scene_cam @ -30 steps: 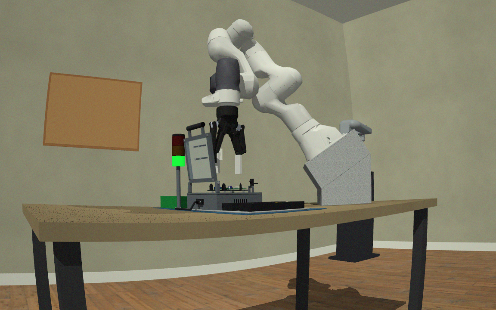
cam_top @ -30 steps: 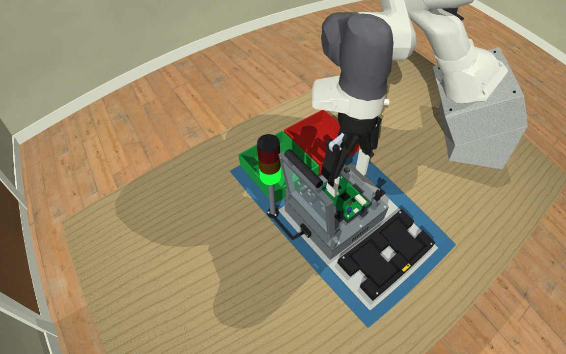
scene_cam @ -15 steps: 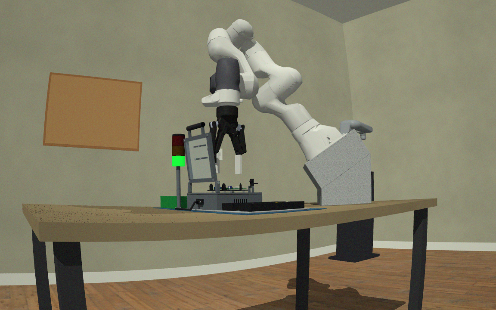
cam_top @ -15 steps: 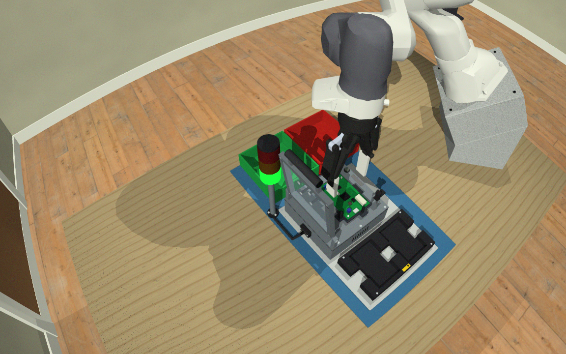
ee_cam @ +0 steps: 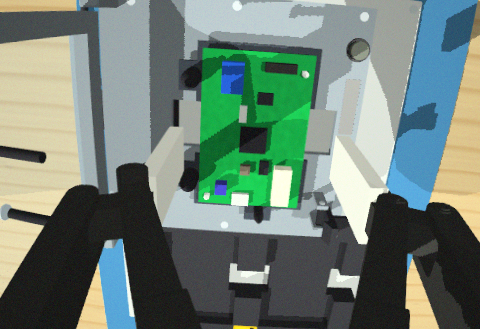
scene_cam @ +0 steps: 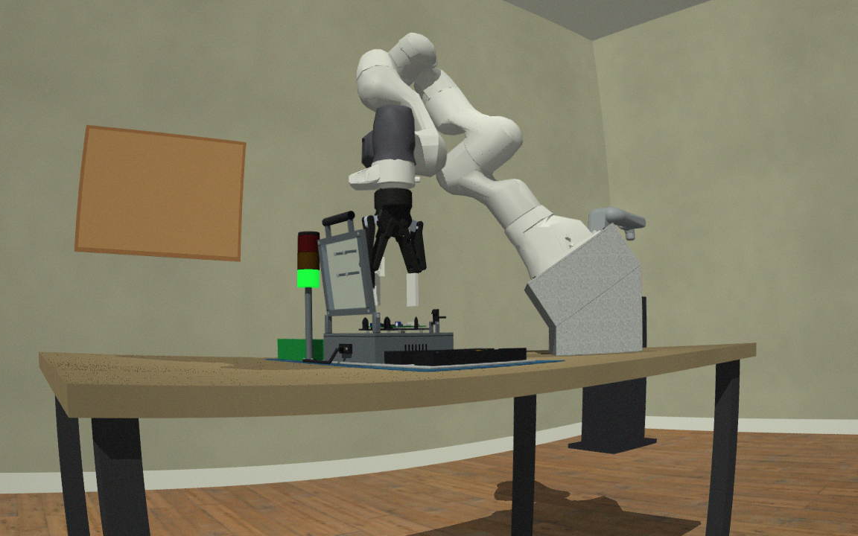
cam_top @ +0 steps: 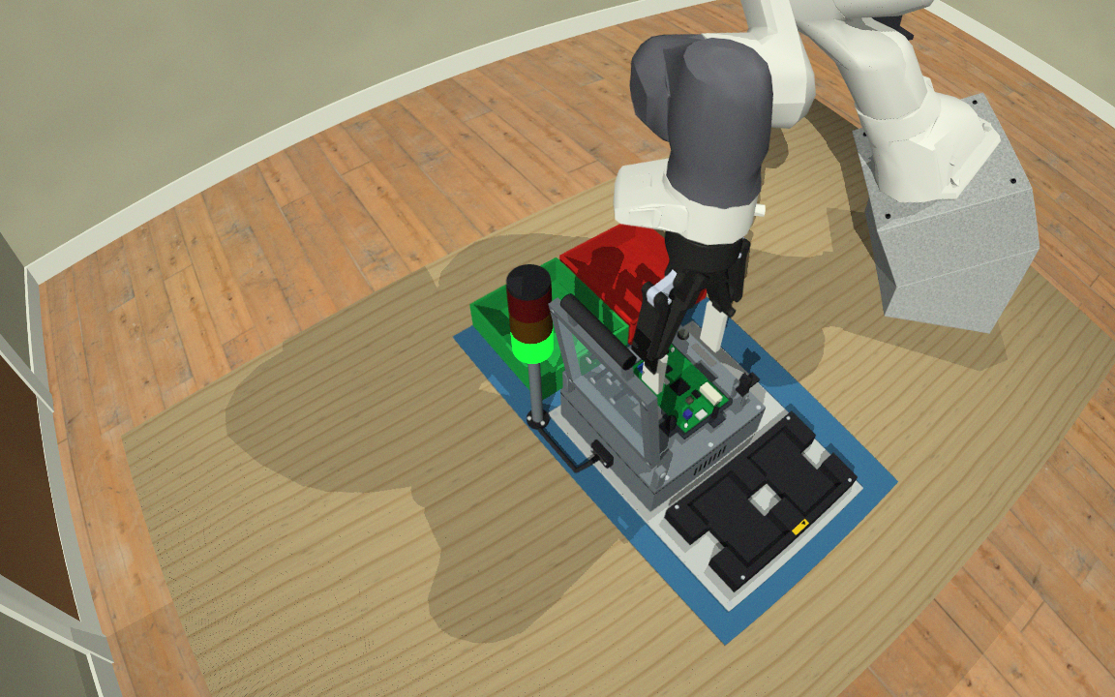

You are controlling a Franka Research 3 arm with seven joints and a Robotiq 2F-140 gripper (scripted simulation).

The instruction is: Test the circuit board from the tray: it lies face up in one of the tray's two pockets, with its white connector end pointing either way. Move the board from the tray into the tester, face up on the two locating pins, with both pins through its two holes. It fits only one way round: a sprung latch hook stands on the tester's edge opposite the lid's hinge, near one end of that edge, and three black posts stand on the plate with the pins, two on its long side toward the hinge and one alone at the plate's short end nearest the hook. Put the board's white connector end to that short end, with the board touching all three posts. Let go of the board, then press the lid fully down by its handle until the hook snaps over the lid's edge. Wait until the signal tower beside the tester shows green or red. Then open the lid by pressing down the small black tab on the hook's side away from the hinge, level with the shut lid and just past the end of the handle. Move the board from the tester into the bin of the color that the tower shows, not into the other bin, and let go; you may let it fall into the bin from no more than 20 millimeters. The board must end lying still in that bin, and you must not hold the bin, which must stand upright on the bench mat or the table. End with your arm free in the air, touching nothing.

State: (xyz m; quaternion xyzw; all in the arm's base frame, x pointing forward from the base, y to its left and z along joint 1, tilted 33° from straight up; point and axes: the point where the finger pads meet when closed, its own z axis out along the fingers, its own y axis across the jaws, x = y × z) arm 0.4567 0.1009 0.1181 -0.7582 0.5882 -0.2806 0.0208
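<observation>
— Where's the flat green circuit board (ee_cam: 256, 125)?

— On the grey box-shaped tester (cam_top: 631, 450), lid (scene_cam: 345, 273) raised, tower (cam_top: 531, 347) lit green.

— And your black two-fingered hand (ee_cam: 267, 176)?

— Above it, fingers apart, gripping nothing.

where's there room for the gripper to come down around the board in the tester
Bare grey plate flanks both long sides of the green circuit board, where the open gripper straddles it. Crowded: upright clear lid on the hinge side, latch hook opposite.
</observation>
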